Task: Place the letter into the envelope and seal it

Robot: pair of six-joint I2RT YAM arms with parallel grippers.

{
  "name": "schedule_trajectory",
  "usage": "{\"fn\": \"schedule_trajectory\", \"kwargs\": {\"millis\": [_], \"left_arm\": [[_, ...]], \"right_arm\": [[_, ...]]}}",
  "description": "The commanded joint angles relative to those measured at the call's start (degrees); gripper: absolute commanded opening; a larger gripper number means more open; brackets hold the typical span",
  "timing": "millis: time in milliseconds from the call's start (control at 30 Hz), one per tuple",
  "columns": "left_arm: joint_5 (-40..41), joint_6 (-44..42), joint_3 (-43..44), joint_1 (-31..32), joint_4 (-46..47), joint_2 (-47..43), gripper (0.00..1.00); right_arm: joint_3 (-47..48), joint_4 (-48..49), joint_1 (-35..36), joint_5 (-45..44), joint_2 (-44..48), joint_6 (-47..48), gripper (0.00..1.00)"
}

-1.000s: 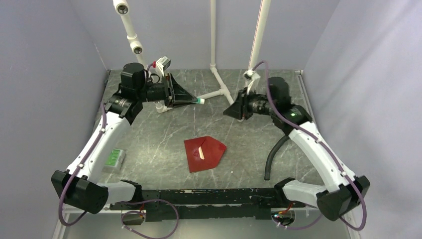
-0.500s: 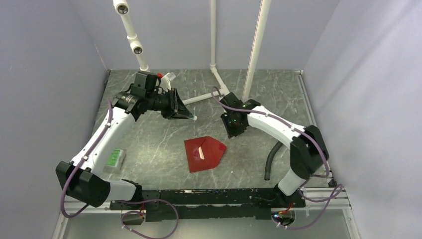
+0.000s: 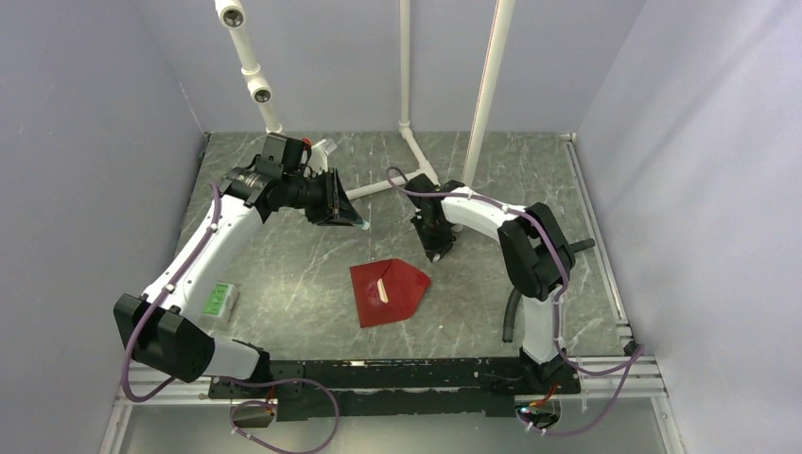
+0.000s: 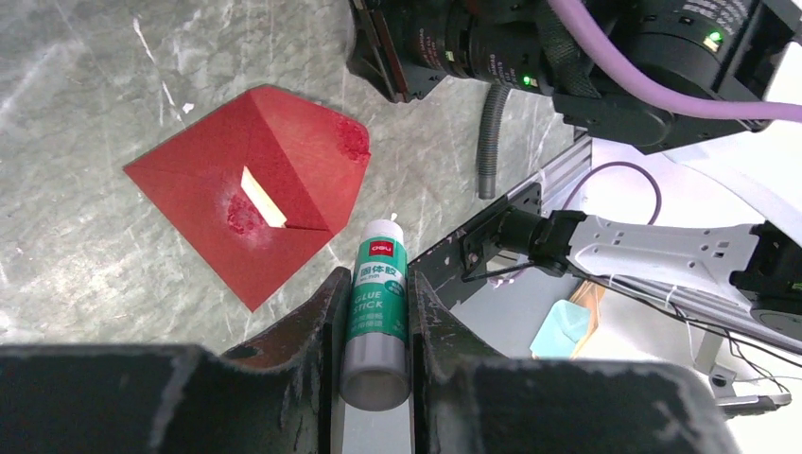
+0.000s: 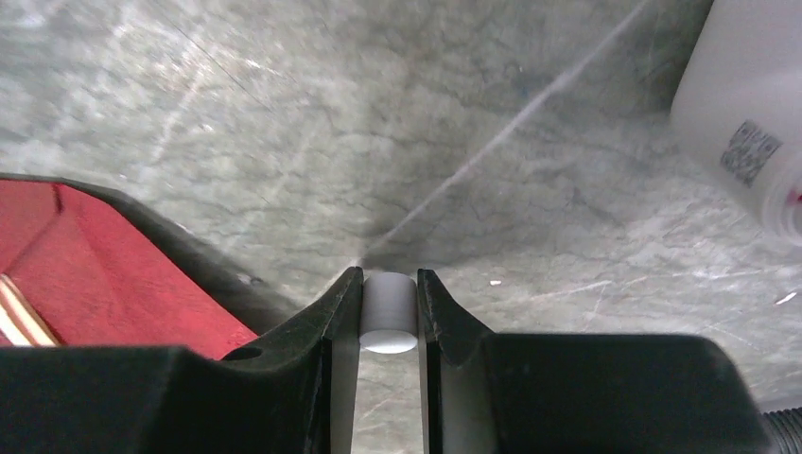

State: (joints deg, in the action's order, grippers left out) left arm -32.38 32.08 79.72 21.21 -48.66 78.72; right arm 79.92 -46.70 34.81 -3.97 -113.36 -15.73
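Note:
The dark red envelope point(image 3: 390, 293) lies flat mid-table with its flap open and its pointed end toward the right. A thin pale strip of the letter point(image 3: 382, 288) shows at the flap's edge point(image 4: 263, 197). My left gripper point(image 3: 352, 219) hovers behind and left of the envelope point(image 4: 189, 199), shut on a green-and-white glue stick point(image 4: 378, 312) whose tip points toward the envelope. My right gripper point(image 3: 437, 248) is low over the table just behind the envelope's point point(image 5: 95, 284), shut on a small pale grey cap point(image 5: 389, 317).
A green-and-white packet point(image 3: 217, 301) lies at the left edge. White pipe stands point(image 3: 407, 142) point(image 5: 747, 123) rise at the back, one close to my right gripper. A black hose point(image 3: 515, 303) lies right of the envelope, and purple walls enclose the table.
The right arm swung in from the back right and came down toward the envelope's point, still holding the cap. The left gripper shifted slightly forward with the glue stick.

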Motion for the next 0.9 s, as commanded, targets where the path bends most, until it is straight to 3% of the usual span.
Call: {"fn": "schedule_trajectory", "kwargs": {"millis": [0,267,600,767,867], "left_arm": [[2.31,-2.30,3.44,0.23,-1.69,1.07,0.02],[2.96,-2.83,4.47,0.23,-2.62,2.56,0.03],[3.00,-2.59,4.92,0.30,-2.75,3.12,0.02],[1.35,-2.46,4.91,0.24,-2.22,2.81,0.02],[-1.01,-2.54,4.30,0.23,-1.11,2.38,0.02]], "right_arm": [[3.85,-0.19,0.00,-0.81,-1.38,1.34,0.20],[5.18,-1.21,-0.01,-0.69,-3.11,2.78,0.45],[8.15,-2.52,0.01,-1.28,1.29,2.37,0.52],[9.02,-0.36,0.11,-2.85,10.99,3.20,0.57],[5.66,5.19,1.41,2.86,18.94,8.83,0.60]]}}
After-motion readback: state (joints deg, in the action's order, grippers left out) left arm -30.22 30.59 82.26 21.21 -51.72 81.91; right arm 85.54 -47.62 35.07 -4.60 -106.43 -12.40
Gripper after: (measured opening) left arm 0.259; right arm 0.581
